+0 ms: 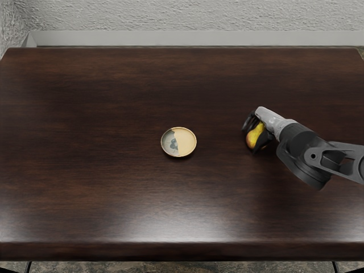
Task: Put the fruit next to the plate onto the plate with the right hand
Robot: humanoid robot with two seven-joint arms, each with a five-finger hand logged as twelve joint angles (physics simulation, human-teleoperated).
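Dark glossy wood table (114, 187) fills the view, with a rough grey wall (182, 14) at its far edge. A small round plate (185, 140) sits mid-table with bare wood around it. Well to its right, the right hand (260, 127) has its black fingers curled around the yellow fruit (254, 136); whether the fruit is lifted off the wood is unclear.
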